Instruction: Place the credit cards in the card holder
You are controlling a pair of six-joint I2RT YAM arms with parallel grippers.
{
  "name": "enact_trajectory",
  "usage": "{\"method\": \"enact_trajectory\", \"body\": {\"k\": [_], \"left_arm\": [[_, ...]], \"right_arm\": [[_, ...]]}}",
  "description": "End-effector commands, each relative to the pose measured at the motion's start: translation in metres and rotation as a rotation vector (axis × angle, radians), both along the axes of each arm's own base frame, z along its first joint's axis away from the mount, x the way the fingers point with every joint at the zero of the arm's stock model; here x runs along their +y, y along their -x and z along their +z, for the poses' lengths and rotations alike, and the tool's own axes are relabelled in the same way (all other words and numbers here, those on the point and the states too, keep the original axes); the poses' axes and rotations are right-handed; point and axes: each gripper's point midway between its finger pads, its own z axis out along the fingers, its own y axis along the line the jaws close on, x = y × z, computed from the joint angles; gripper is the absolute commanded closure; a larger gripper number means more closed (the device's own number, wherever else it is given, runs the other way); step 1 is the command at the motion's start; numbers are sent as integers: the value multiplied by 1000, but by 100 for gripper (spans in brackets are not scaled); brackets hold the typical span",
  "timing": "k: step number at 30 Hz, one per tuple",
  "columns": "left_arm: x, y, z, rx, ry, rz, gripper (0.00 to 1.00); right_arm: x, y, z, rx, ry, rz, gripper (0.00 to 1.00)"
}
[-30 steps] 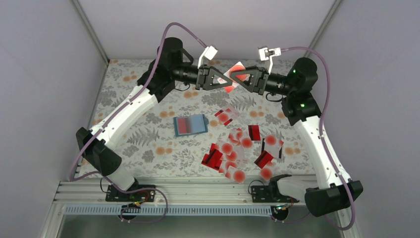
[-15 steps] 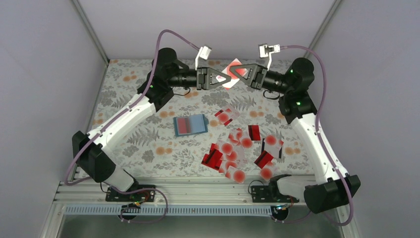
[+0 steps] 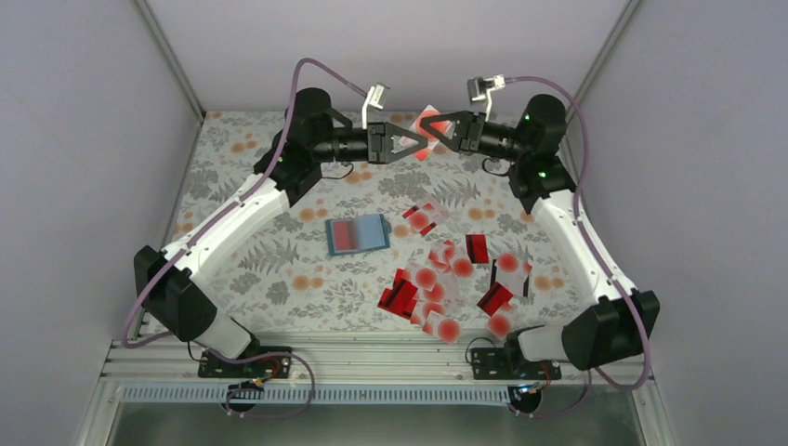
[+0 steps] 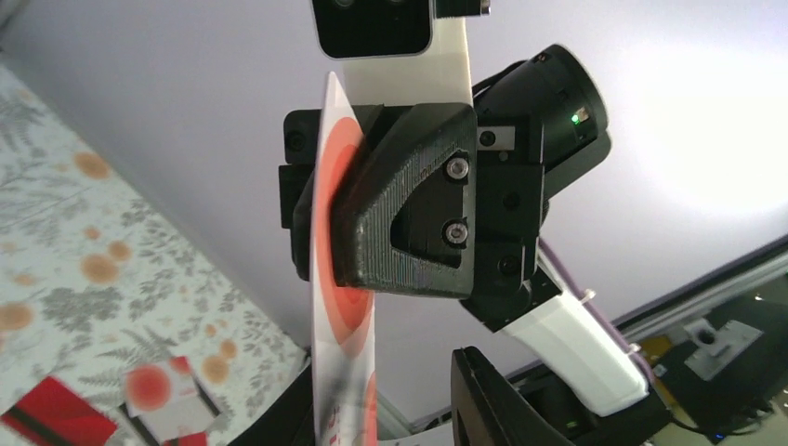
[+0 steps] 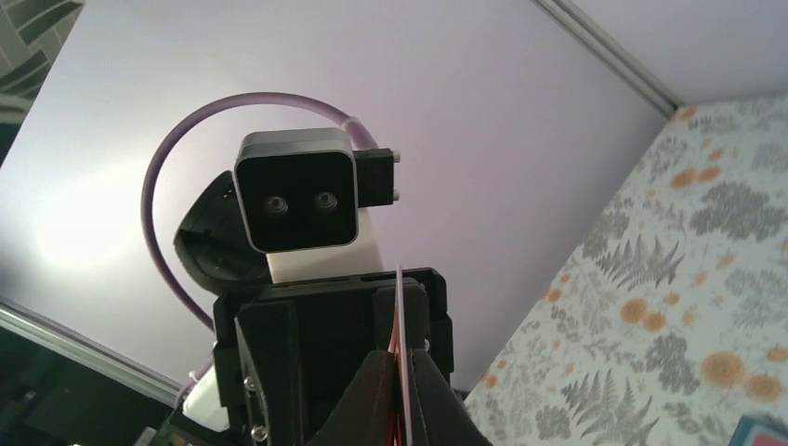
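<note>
The right gripper was clenched on a single card, a pale one with a big red dot, held up in the air over the far end of the table. From its own wrist view the card showed edge-on, pinched between the two dark fingertips. Facing it, the left gripper had its jaws a little apart. In the left wrist view its fingers stood clear on either side of the card's lower end, not pressing it, while the right gripper gripped the card higher up. The two grippers met nose to nose with the card between them, each with a small wrist camera perched above.

Below and nearer, the card holder lay open and flat on the flowered tablecloth, red showing in its left half, blue in its right. The rest of the credit cards lay scattered and overlapping to the right of it, nearer the right arm's base, well apart from the held one.
</note>
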Motion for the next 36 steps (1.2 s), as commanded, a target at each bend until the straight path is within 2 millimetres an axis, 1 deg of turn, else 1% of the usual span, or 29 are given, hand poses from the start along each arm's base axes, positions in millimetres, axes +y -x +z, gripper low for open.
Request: {"method": "enact_trajectory", "body": {"k": [1,4,6,8,11,14,17,21,25,26,29,31,33,36], "left_arm": [[8,4,-1,12,-43,15,69],[15,0,-15,67,-59,37,59],[22,-3,-20,90,-61,53,52],[30,-6,-25,115,-70,53,50],[41,-9,-33,140,-87,32,49],[51,-11,-41,163,-98,3,51],[58,-10,-42,161,-90,-35,52],[58,-10,-48,159,-96,-77,55],[54,-15,-62,167,-117,-110,58],[54,-16,-63,165,-119,-115,60],[52,-18,-65,163,-126,-128,65],[52,-20,-70,171,-141,-130,66],[52,-22,-73,174,-145,-126,70],[54,-23,-74,179,-144,-120,73]], "right_arm": [[6,-10,-14,156,-4,42,96],[10,-18,-30,239,0,68,96],[14,-22,-40,277,4,104,96],[17,-25,-48,291,12,139,96],[20,-27,-57,297,26,197,96],[24,-28,-60,281,42,243,96],[25,-31,-59,254,60,275,96],[29,-31,-65,263,68,324,96],[37,-20,-63,239,72,372,96],[42,-24,-73,263,77,386,96],[51,-20,-76,257,88,417,96],[53,-19,-77,254,91,424,96],[55,-17,-75,245,93,430,96],[57,-12,-76,235,96,446,96]]}}
